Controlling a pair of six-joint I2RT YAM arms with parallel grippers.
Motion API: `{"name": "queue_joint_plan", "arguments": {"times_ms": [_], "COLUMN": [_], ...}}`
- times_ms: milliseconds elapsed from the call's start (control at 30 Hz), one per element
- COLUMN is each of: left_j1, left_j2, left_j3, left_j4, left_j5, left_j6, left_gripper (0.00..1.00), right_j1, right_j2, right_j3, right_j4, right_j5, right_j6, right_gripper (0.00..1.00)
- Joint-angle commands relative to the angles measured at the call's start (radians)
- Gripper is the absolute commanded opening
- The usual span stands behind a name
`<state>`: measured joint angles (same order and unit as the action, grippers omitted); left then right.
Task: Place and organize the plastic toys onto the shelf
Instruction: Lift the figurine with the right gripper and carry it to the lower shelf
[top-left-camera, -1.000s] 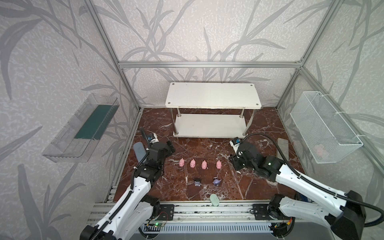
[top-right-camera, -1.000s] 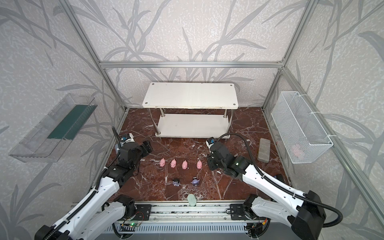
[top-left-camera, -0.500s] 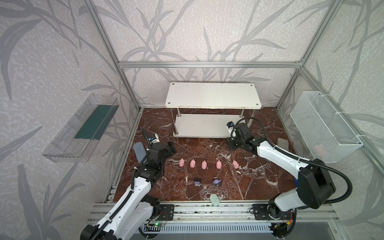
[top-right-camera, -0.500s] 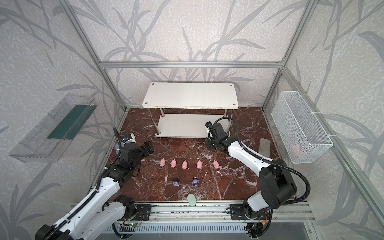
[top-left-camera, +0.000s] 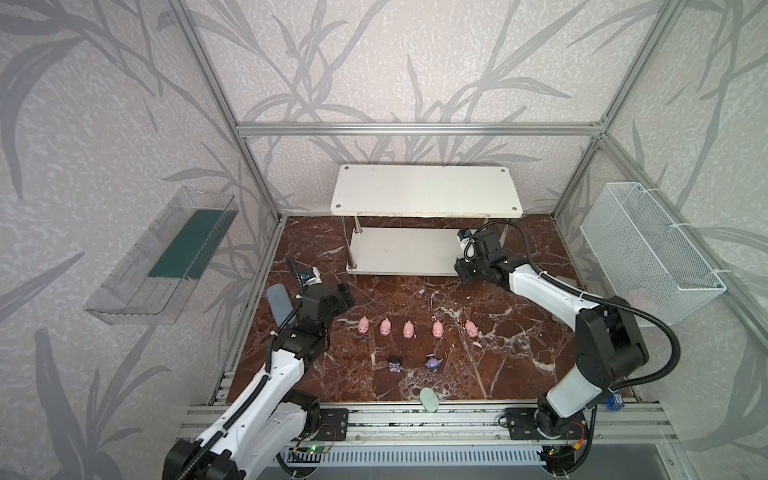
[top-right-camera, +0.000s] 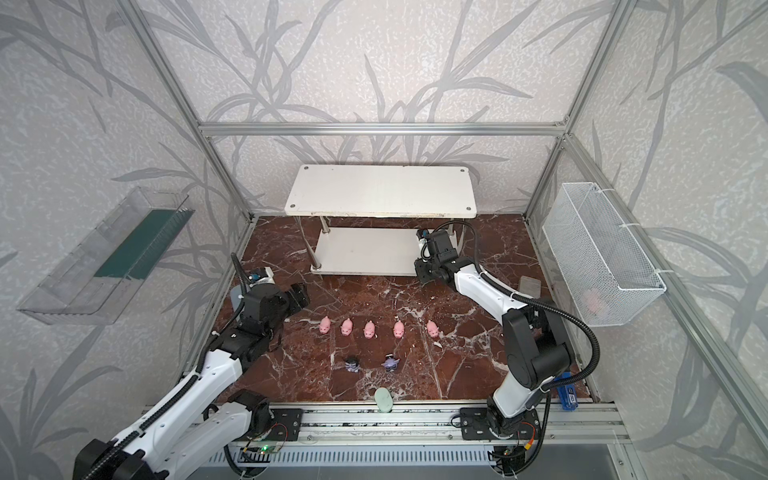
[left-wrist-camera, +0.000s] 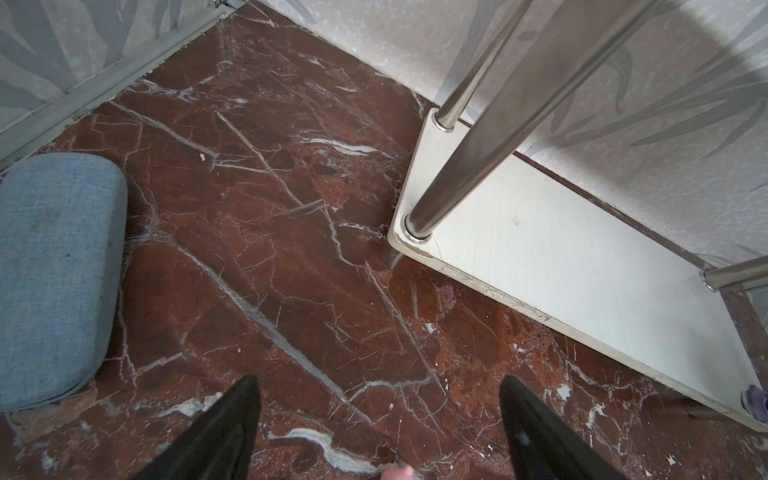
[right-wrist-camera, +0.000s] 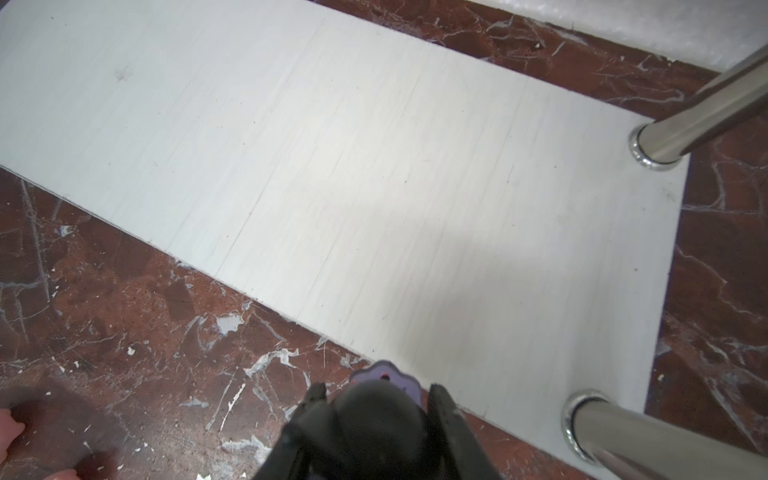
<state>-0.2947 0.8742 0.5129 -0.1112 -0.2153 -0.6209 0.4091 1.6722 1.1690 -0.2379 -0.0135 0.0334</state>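
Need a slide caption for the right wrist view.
Right pincer, shut on a black-and-purple figurine, at the bottom-board edge of the shelf.

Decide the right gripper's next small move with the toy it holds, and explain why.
Probably ease the right gripper slightly forward over the white two-tier shelf's lower board: it is shut on the small black-and-purple plastic figurine, which hangs just at the board's front edge, not yet set down.

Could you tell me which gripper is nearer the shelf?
Right. The right gripper sits by the shelf at its lower front corner; the left gripper is farther from it, apart.
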Motion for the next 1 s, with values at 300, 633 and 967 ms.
{"name": "queue_joint_plan", "arguments": {"times_ms": [300,633,967], "left_j1": [-0.004,-0.005,-0.005], "left_j2": [0.017,0.025,0.049], "left_j3": [-0.001,-0.002,0.003], "left_j4": [0.019,0.023,0.035], "left_j5": [0.002,-0.009,-0.001], "left_j6": [-0.008,-0.010,-0.007], "left_gripper": [0.88,0.88,0.88], "right_j1": [-0.059,-0.086,-0.092], "right_j2": [0.111,0.149,0.196], "right_j3": [0.100,0.147,0.177], "right_j4": [0.021,0.006,-0.002], "right_j5": [-0.037,-0.052,-0.060], "right_j6": [-0.010,-0.013,-0.009], "right_gripper": [0.31,0.31,0.31]}}
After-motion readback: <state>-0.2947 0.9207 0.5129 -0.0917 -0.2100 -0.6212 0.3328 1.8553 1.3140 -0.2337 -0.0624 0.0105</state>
